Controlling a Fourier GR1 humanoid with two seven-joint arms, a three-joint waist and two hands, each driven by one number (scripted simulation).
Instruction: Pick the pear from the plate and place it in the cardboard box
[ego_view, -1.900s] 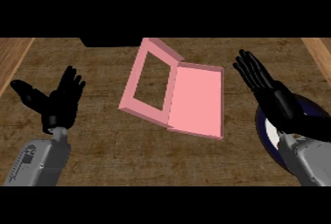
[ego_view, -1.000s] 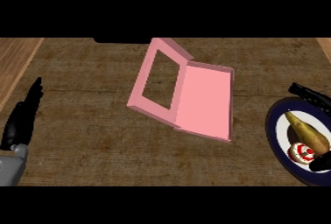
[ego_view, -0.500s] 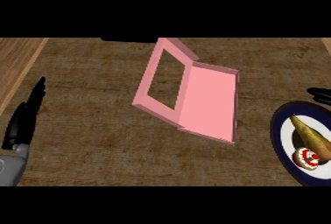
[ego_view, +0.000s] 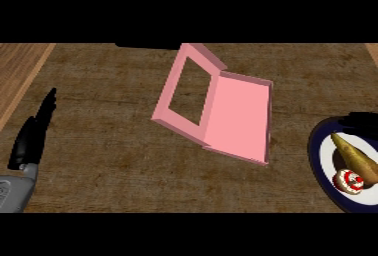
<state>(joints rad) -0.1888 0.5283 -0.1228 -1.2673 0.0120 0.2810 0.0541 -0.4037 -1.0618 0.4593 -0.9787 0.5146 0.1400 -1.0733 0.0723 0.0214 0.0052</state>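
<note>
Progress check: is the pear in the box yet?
No, the pear lies on the plate, apart from the box.

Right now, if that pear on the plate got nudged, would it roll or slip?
It would probably roll: the pear lies on its side, rounded and tapering, so it may curve toward its narrow end. Its smooth skin looks somewhat slippery. The rim of the plate might check it.
</note>
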